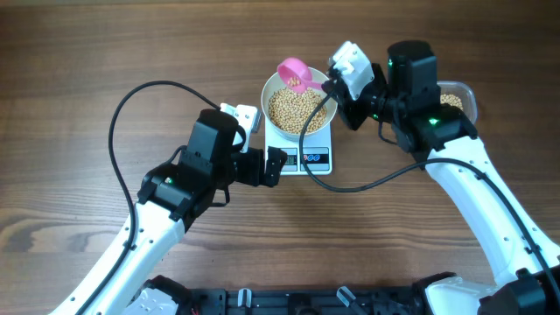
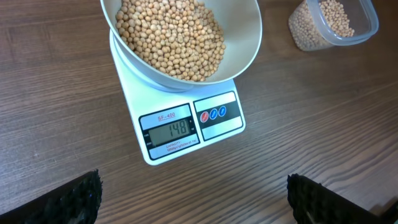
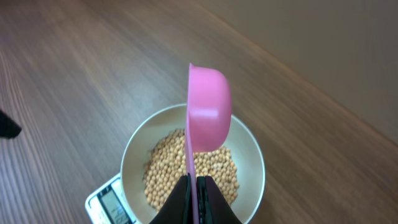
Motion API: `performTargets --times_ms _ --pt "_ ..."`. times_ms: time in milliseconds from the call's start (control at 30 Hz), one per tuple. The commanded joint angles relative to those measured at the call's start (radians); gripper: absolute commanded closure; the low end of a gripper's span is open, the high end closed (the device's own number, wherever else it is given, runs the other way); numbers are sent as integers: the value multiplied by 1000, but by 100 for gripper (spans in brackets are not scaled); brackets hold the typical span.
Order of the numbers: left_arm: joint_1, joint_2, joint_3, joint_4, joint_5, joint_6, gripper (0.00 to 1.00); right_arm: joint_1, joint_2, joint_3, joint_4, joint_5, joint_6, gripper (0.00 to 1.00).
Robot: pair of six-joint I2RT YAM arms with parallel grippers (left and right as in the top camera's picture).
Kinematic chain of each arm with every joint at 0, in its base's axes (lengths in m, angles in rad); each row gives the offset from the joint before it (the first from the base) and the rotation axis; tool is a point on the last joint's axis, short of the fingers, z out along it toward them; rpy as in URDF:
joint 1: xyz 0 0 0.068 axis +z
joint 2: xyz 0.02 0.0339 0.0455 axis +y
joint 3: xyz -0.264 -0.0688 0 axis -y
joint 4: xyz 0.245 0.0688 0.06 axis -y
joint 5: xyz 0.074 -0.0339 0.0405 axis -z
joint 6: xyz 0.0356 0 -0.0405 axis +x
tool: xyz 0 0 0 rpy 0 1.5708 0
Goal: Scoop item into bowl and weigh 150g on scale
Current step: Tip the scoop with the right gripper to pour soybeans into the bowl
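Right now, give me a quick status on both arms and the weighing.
Left gripper open, empty, facing the scale. Right gripper shut on pink scoop, tipped over the bowl. Beans in bowl; display reads 148. Nothing in the way.

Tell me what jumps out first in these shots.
A white bowl heaped with tan beans sits on the small scale at the table's center. Above the bowl's rim, the right gripper pinches a bright pink scoop, tipped on its side. A clear tub with more beans stands off to the right.

Clear plastic tub [image 2: 333, 25] on wooden table [image 2: 50, 93]; black cables [image 1: 118, 122].
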Motion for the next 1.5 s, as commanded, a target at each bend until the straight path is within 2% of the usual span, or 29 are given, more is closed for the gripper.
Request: performTargets --times_ms 0,167,300,433,1467 --pt "-5 -8 0 3 -10 20 0 3 -10 5 18 6 11 96" --pt "-5 -8 0 3 -10 20 0 3 -10 5 -44 10 -9 96" --pt "-5 -8 0 3 -10 20 0 3 -10 5 -29 11 -19 96" --pt "-5 -8 0 3 -10 20 0 3 2 5 -66 59 -159 96" --pt "-5 -8 0 3 -10 21 0 3 24 5 0 58 -132 96"
